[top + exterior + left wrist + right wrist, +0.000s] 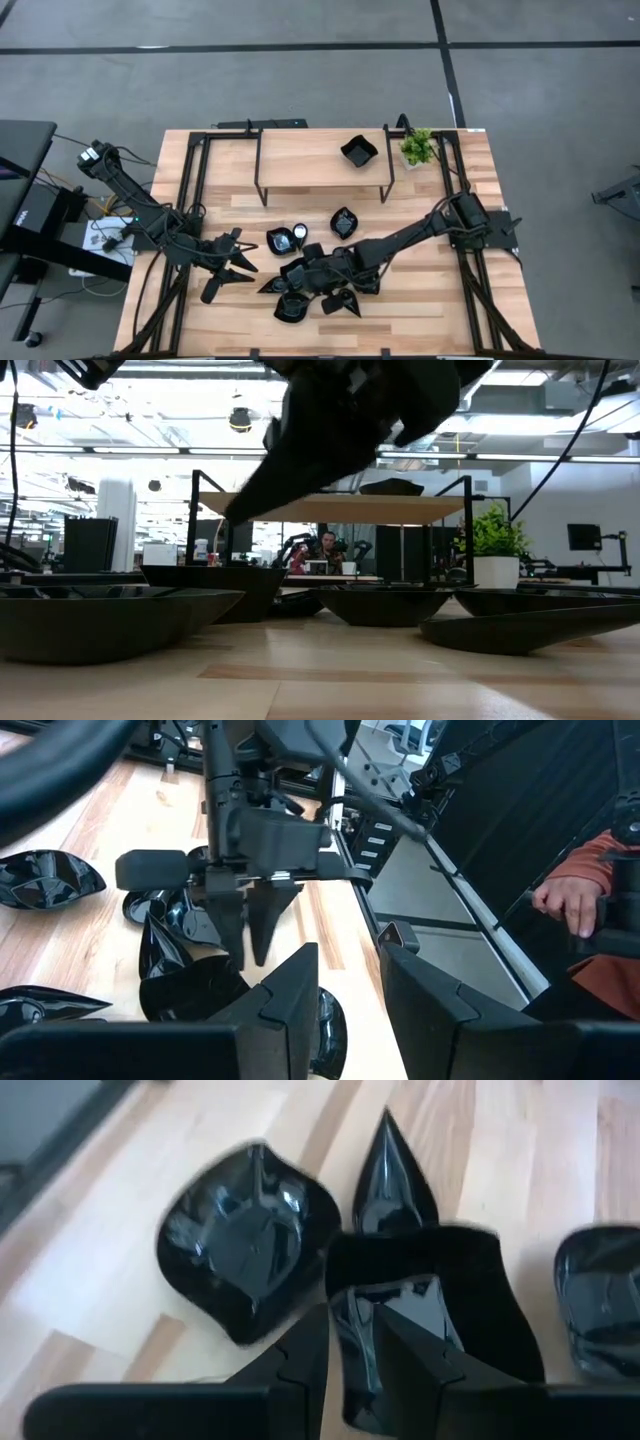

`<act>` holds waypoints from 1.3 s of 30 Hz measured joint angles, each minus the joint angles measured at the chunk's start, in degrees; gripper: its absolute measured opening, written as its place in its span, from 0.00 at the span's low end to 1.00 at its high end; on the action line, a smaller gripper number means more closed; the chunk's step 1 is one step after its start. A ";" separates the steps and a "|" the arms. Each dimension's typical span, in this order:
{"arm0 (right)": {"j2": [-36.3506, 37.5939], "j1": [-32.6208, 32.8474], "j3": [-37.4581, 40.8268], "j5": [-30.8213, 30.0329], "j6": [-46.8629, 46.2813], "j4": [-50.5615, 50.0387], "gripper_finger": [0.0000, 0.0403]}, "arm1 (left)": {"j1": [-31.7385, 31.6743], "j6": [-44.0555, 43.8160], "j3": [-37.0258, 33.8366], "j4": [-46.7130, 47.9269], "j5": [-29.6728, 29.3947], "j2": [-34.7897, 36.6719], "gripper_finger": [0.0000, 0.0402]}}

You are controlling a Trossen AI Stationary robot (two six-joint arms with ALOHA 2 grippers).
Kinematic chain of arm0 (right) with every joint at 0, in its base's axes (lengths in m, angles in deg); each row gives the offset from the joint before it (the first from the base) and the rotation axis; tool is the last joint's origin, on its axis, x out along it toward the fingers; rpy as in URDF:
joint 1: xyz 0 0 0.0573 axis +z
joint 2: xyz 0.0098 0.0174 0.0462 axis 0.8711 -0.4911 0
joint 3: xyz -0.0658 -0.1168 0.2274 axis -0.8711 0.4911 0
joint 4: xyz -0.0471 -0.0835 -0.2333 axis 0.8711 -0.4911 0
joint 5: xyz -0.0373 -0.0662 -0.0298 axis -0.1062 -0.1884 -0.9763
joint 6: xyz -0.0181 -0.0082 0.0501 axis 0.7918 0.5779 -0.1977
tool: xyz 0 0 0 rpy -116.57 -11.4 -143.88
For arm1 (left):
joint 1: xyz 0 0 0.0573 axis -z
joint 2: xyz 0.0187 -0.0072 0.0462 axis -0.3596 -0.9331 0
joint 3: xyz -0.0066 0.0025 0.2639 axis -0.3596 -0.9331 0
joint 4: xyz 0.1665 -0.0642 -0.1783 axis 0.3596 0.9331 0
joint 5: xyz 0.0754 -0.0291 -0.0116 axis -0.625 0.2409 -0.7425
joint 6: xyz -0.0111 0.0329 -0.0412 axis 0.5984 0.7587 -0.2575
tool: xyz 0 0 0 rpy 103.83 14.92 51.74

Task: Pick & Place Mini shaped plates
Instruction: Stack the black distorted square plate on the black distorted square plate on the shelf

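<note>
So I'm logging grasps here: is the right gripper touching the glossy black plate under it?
Not touching. In the right wrist view the right gripper has its two dark fingers part open above a glossy black plate, not pinching it.

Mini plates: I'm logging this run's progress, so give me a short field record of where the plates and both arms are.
shelf: one black plate on top
potted plant: beside the shelf's right end
table: cluster of mini plates in front centre, three more nearer the shelf
right gripper: over the cluster, jaws part open above a black plate
left gripper: left of the cluster, holding nothing
</note>
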 joint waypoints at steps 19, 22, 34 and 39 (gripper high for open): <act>-2.30 0.67 0.92 -0.13 -3.58 7.16 0.19 | 0.11 -0.02 0.00 -0.94 0.02 0.00 0.28; -2.30 0.54 0.95 -0.21 -3.59 7.03 0.19 | 0.11 -0.02 -0.01 -0.92 0.02 0.00 0.28; -2.30 0.40 0.95 -0.43 -1.16 5.98 0.19 | 0.11 -0.02 0.00 -0.99 0.02 0.00 0.28; -2.30 -0.07 0.95 -1.38 -0.40 5.97 0.19 | 0.11 -0.02 -0.01 -0.98 0.02 0.00 0.28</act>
